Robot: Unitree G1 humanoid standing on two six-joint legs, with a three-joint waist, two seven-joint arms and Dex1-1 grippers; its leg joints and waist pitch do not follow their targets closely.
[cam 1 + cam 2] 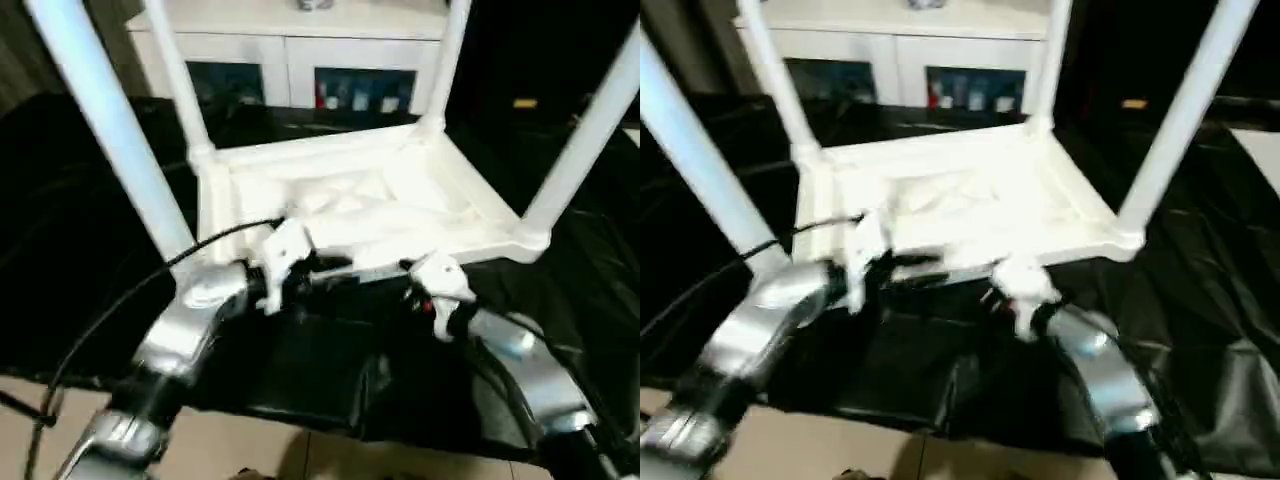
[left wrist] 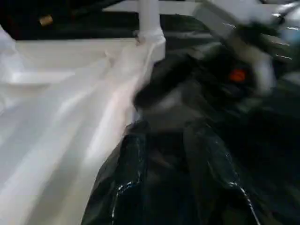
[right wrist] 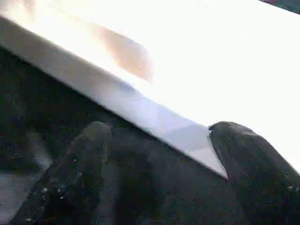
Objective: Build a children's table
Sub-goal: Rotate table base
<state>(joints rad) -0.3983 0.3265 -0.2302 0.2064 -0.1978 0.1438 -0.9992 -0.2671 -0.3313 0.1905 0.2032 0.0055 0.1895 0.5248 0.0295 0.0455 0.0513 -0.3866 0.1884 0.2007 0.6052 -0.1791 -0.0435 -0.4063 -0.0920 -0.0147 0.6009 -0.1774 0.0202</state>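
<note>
Lying upside down on the black plastic sheet [image 1: 560,300], the children's table [image 1: 350,205] showed its ribbed underside, with all four legs screwed in and pointing up; the near-left leg [image 1: 110,120] and near-right leg [image 1: 590,120] rose past the head camera. It looked light and stiff, thin moulded plastic likely to slide on the glossy sheet, so the near rim [image 1: 970,255] seemed the safest hold; the long legs would lever on their sockets if pulled.

Both grippers sat at that near rim. The left wrist view showed the left gripper [image 2: 173,154] with fingers apart over the sheet, beside the rim and holding nothing. The right wrist view showed the right gripper [image 3: 154,154] spread, with the table's edge between its fingers, not clamped. Only the head views took in the white cabinet [image 1: 300,60] behind.
</note>
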